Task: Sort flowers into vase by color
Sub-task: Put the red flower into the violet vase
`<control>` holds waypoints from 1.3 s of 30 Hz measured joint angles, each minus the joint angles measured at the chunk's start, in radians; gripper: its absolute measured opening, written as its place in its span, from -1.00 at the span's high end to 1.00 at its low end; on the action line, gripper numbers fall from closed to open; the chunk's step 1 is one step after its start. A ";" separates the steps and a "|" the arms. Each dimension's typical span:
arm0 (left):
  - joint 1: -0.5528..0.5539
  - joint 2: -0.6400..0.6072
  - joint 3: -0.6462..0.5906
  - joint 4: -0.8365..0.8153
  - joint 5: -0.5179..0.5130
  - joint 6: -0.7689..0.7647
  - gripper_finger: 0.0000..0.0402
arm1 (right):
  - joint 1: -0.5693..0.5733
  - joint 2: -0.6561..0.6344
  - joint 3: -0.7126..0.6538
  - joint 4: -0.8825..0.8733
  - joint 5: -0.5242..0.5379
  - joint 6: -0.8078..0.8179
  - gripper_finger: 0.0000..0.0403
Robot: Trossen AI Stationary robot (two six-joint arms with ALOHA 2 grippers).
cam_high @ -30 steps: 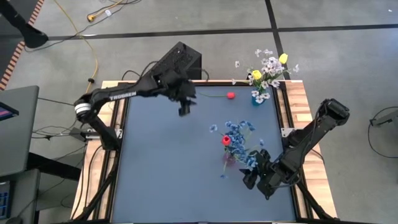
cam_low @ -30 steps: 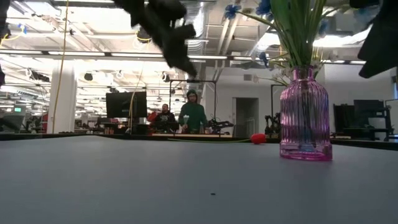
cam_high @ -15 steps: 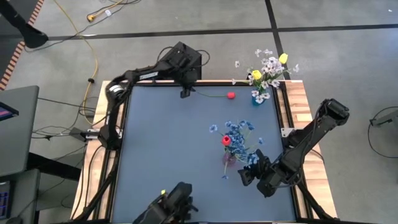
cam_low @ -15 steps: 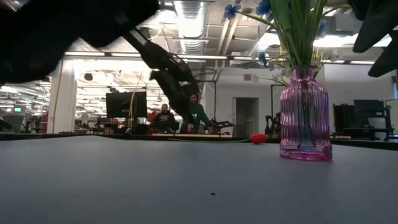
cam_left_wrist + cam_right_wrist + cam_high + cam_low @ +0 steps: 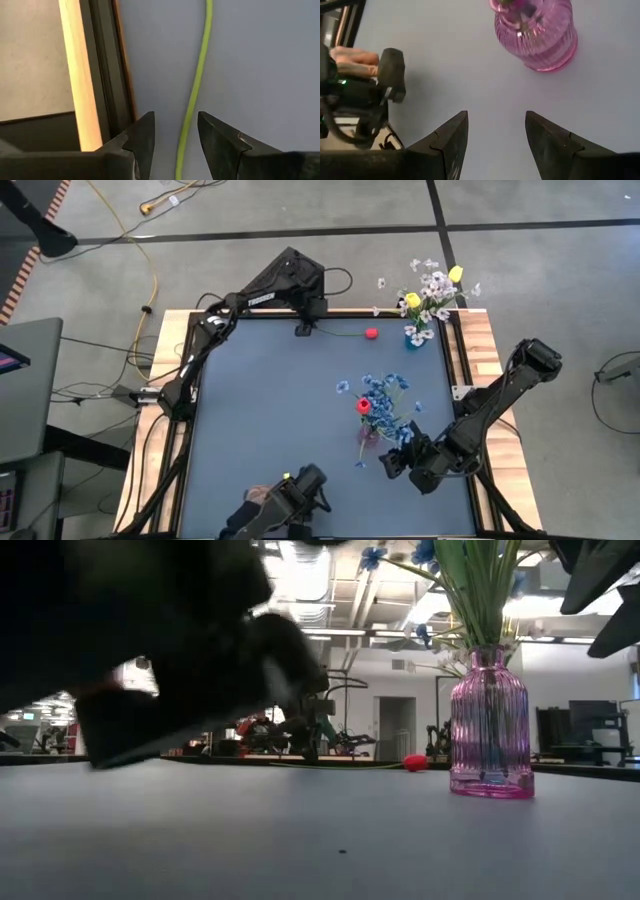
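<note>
While I watch from above, my left gripper (image 5: 303, 330) sits low at the far edge of the grey-blue desk (image 5: 270, 410), its fingers (image 5: 142, 137) apart and straddling the thin green stem (image 5: 196, 90) of the red tulip-like bud (image 5: 371, 334), which lies flat on the desk just beside the edge rail. I can't tell whether the fingers touch the stem.

My right gripper (image 5: 392, 464) hangs near the ribbed pink glass vase (image 5: 537, 35), fingers (image 5: 451, 140) apart with nothing between them. That vase holds the blue cluster flowers (image 5: 385, 395) and one red bud (image 5: 364, 406).

At the far right corner a small blue vase (image 5: 413, 337) carries white blossom sprays (image 5: 434, 285) and yellow buds (image 5: 411, 300).

A dark object (image 5: 285, 505) shows at the desk's near edge and blocks much of the low view.
</note>
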 joint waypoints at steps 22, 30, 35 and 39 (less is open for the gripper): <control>-0.008 0.034 -0.027 -0.072 -0.099 -0.028 0.98 | 0.024 -0.001 0.082 -0.053 -0.075 -0.048 -0.11; -0.009 -0.038 -0.038 -0.214 0.040 -0.084 1.00 | 0.024 -0.001 0.082 -0.057 -0.073 -0.053 -0.11; -0.030 -0.143 -0.046 -0.374 0.162 -0.062 1.00 | 0.024 -0.001 0.082 -0.057 -0.071 -0.108 -0.11; -0.068 -0.270 -0.132 -0.415 0.289 -0.042 1.00 | 0.009 -0.001 0.082 -0.046 -0.070 -0.176 -0.11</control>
